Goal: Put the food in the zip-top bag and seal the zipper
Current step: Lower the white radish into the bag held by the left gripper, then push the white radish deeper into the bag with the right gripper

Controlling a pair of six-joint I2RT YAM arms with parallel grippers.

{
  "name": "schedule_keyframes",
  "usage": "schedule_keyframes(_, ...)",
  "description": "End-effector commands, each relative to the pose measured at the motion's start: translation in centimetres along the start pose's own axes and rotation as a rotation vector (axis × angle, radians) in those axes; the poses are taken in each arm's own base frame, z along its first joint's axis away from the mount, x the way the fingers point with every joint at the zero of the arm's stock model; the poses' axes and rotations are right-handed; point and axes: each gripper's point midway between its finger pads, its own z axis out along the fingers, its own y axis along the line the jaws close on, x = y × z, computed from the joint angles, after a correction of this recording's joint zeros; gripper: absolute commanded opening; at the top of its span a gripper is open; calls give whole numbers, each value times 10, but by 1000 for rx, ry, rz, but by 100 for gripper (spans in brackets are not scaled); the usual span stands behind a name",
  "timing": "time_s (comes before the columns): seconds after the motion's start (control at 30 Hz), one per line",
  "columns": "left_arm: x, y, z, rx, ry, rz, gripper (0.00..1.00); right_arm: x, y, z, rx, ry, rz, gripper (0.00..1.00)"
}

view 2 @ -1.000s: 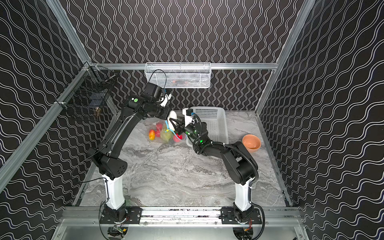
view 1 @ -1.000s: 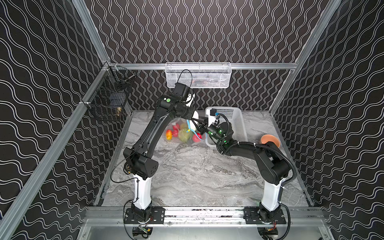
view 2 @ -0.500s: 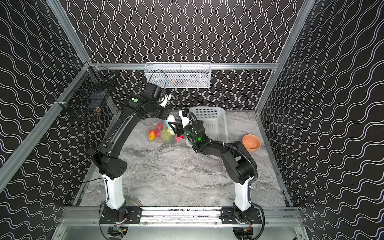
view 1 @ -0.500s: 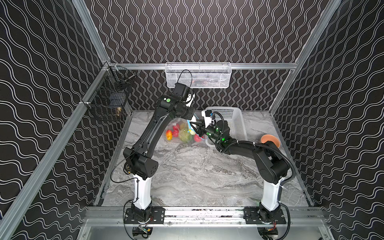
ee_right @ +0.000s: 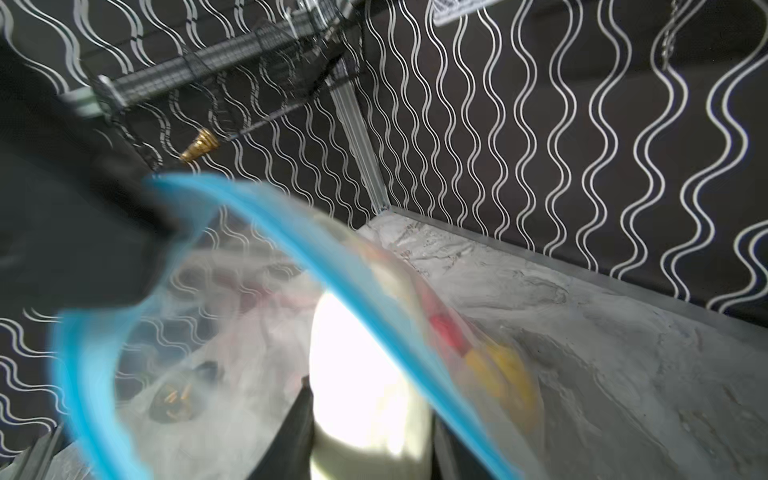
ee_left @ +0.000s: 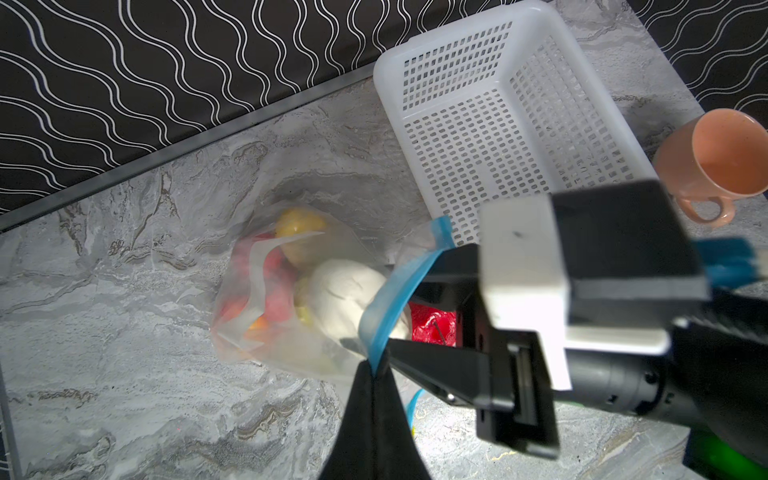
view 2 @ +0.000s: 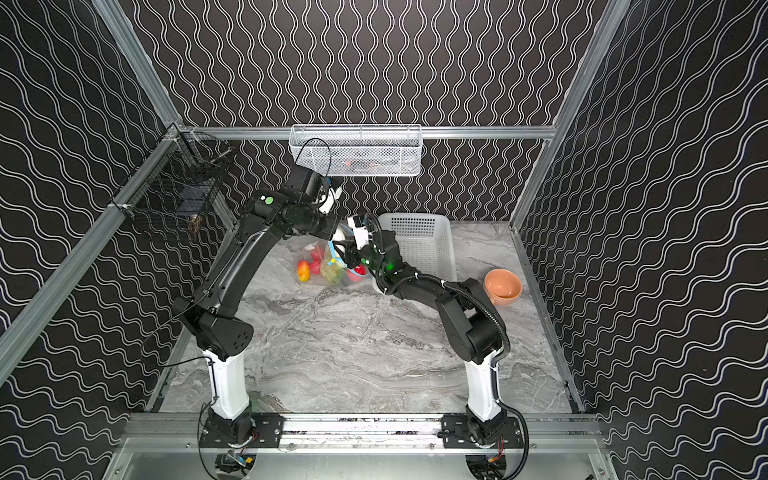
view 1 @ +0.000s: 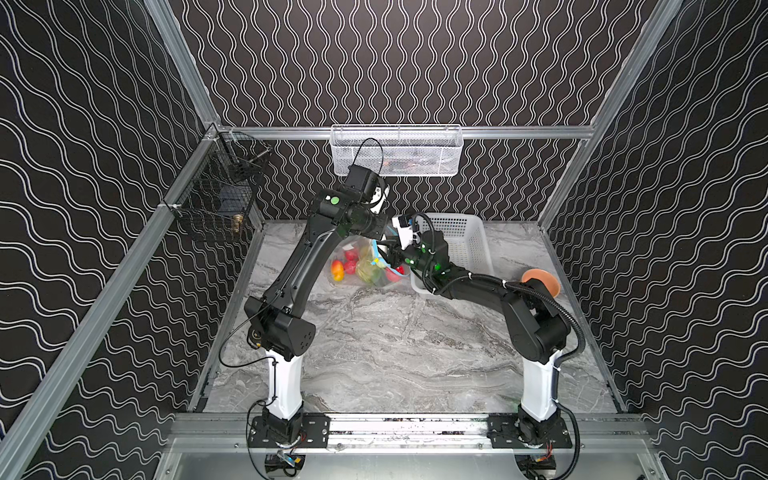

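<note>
The zip-top bag (view 1: pixel 353 246) slumps mid-frame on the surface (view 1: pixel 395 340), left of the white basket (view 1: pixel 449 215). Its film looks thin, limp and slippery, so the stiffer zipper (ee_left: pixel 395 299) is the best hold; the left pincer (ee_left: pixel 374 372) pinches it tight. The right pincer (ee_right: pixel 370 428) clasps the light white vegetable (ee_right: pixel 353 365) at the mouth.

Your top views are bright, even and sharp, with soft arm shadows on the bench (view 1: pixel 374 353). Your right wrist view is blurred, the white vegetable (ee_right: pixel 357 374) glaring pure white. In your left wrist view the close fingers (ee_left: pixel 353 424) look dark and soft.
</note>
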Motion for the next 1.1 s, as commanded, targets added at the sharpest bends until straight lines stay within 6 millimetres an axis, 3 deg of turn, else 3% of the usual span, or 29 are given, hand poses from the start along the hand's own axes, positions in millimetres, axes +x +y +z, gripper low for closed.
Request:
schedule_keyframes(0.0, -7, -2, -4, 9, -32, 3, 0, 17, -13, 4, 74, 75, 23, 1)
schedule_keyframes(0.13, -8, -2, -4, 11, -33, 3, 0, 19, -20, 11, 123, 118, 34, 16)
schedule_keyframes(0.2, -7, -1, -3, 6, -31, 3, 0, 16, -19, 12, 127, 125, 39, 28)
schedule_keyframes(0.4, -6, -1, 1, 1, -24, 1, 0, -2, -16, 14, 152, 127, 80, 44)
schedule_keyframes(0.5, -5, 0, 2, -3, -21, 2, 0, -5, -10, 14, 138, 139, 87, 56)
schedule_keyframes(0.93, -7, 6, 6, -40, -21, 7, 0, -20, 11, -16, 117, 103, 102, 72)
schedule_keyframes(1.07, -6, 7, 6, -48, -20, 11, 0, -36, 22, -31, 97, 51, 96, 79)
